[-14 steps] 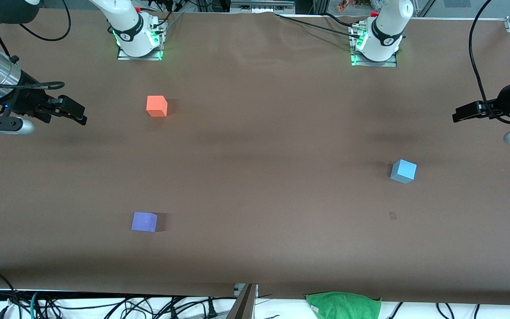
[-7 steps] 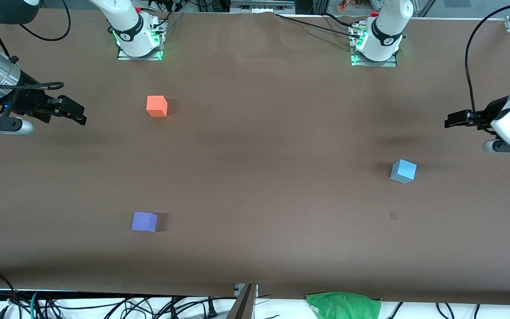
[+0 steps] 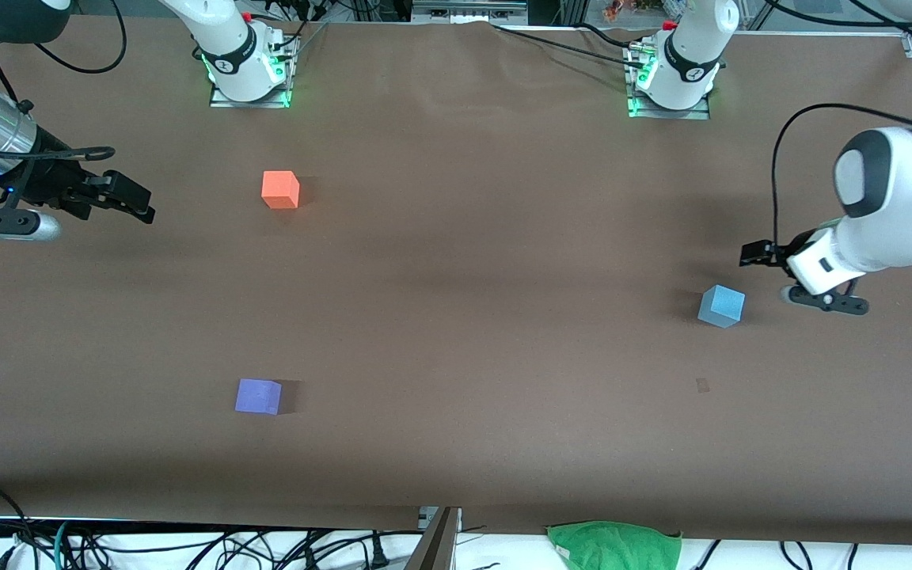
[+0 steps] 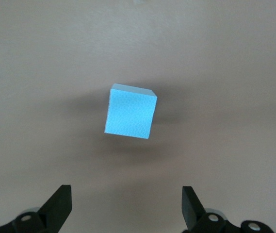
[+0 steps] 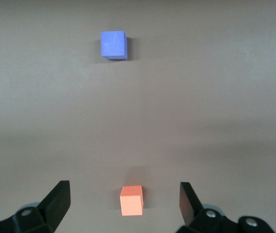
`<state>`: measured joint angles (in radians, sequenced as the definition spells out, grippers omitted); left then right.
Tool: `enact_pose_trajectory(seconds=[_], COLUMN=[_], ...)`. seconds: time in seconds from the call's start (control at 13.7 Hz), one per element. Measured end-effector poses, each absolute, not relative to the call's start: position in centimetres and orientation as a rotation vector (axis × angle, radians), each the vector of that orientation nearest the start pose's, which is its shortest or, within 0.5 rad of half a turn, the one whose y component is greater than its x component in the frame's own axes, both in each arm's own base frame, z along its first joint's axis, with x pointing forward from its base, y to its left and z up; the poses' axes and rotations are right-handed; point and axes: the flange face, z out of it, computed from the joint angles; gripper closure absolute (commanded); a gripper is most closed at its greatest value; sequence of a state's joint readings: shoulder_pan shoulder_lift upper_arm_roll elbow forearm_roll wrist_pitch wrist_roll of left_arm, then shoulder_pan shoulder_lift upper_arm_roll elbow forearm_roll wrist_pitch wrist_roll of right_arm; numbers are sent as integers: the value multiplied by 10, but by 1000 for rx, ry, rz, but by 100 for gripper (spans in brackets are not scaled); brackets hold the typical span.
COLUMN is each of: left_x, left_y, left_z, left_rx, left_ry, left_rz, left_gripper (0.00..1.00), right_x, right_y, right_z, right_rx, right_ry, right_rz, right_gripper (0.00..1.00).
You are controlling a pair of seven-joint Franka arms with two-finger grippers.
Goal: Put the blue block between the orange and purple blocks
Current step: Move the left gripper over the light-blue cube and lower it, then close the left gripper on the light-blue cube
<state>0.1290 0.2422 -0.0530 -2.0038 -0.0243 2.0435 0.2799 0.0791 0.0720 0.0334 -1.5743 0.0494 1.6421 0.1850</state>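
Observation:
The blue block (image 3: 721, 305) sits on the brown table toward the left arm's end; it also shows in the left wrist view (image 4: 130, 117). My left gripper (image 3: 753, 255) is open and empty, up in the air beside the blue block, apart from it. The orange block (image 3: 280, 190) lies toward the right arm's end, and the purple block (image 3: 258, 396) lies nearer to the front camera than it. Both show in the right wrist view: orange block (image 5: 132, 200), purple block (image 5: 113, 44). My right gripper (image 3: 139, 204) is open and empty, waiting beside the orange block, apart from it.
A green cloth (image 3: 614, 545) lies past the table's near edge. The arm bases (image 3: 250, 63) stand along the table's farthest edge. Cables hang below the near edge. A small dark mark (image 3: 702, 385) is on the table near the blue block.
My left arm has swung in from the table's end and come down toward the blue block. The right arm and all three blocks have not moved.

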Motion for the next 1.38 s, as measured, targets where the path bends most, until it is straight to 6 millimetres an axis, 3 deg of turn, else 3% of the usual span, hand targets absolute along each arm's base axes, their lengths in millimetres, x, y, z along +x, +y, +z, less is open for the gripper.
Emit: enact_pose_trajectory(seconds=[0.22,0.66,1.24,1.31,1.38], left_x=[572,588,580,577,574], left_y=[32,37,35,35,35], left_z=[300,254,208,203,200], left_rx=[-3176,-3125,-3130,-3130,-3131], left_ry=[353,538,560,561,561], left_rz=[299,157,186,190,193], left_gripper=[0,0,0,24,32], right_x=[578,578,578,578,578], right_y=[70,70,70,70,70], right_z=[588,588,588,588,588], right_rx=[-3089,-3089,-3089,-3089,-3089], right_ry=[118,118,118,118,118], right_rz=[18,18,18,18,18], right_gripper=[1,1,1,1,1])
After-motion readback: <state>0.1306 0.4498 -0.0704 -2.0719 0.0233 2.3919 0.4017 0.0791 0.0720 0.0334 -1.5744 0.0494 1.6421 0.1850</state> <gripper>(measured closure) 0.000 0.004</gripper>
